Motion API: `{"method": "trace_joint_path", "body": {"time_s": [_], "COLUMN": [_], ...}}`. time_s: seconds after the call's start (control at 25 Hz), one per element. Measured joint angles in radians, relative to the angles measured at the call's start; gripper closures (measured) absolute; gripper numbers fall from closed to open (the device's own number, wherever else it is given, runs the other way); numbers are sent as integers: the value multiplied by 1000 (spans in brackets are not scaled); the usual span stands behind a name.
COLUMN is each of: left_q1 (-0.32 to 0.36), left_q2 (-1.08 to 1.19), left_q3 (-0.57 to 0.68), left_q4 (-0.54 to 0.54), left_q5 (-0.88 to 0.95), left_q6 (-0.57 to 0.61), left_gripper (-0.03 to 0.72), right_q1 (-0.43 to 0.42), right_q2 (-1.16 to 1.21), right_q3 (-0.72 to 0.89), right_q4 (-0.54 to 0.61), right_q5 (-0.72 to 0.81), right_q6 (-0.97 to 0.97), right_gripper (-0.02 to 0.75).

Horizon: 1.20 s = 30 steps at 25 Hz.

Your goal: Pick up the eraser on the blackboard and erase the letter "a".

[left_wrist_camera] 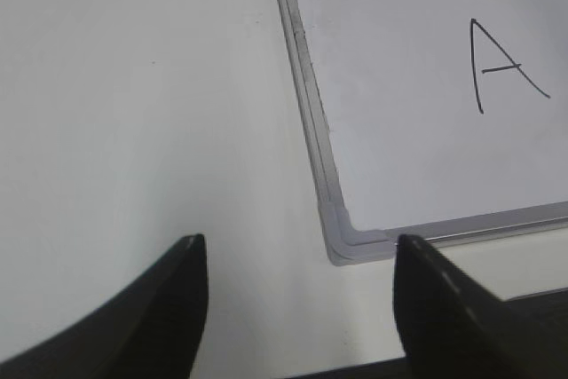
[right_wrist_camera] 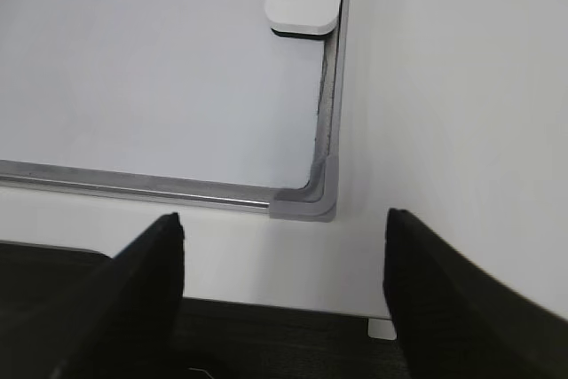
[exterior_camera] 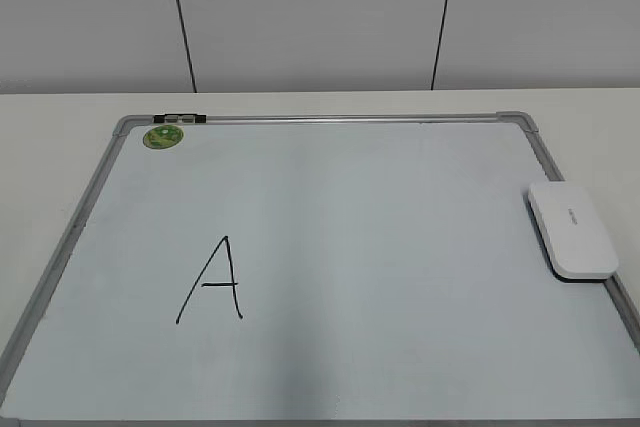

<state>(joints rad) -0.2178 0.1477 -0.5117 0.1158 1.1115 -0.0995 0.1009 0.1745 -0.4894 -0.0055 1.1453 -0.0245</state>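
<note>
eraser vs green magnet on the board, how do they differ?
The eraser is a white rounded-rectangle block; the green magnet is a small flat disc. The eraser is much larger than the magnet. The eraser lies at the right frame edge, the magnet in the far-left corner. Both rest on the whiteboard, untouched.

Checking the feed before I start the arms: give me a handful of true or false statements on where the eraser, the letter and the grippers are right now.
1. The eraser lies at the board's right edge. True.
2. The right gripper is holding the eraser. False: it is open and empty, over the table near the board's corner.
3. The only letter on the board is a capital A. True.
4. The green magnet sits beside the eraser. False: it is at the far left corner, away from it.
5. The left gripper is open. True.
</note>
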Motion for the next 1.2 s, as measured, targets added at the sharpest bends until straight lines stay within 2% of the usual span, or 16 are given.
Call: {"method": "trace_joint_path", "body": {"time_s": [1.2], "left_q1": [-13], "left_q2": [0], "left_q3": [0], "left_q4": [0], "left_q5": [-4], "left_q6": [0], "left_gripper": [227], "right_q1": [0], "right_q2": [-10], "right_q3": [0], "right_q4": [5], "right_q5": [-4], "right_q6": [12], "right_gripper": [218]}}
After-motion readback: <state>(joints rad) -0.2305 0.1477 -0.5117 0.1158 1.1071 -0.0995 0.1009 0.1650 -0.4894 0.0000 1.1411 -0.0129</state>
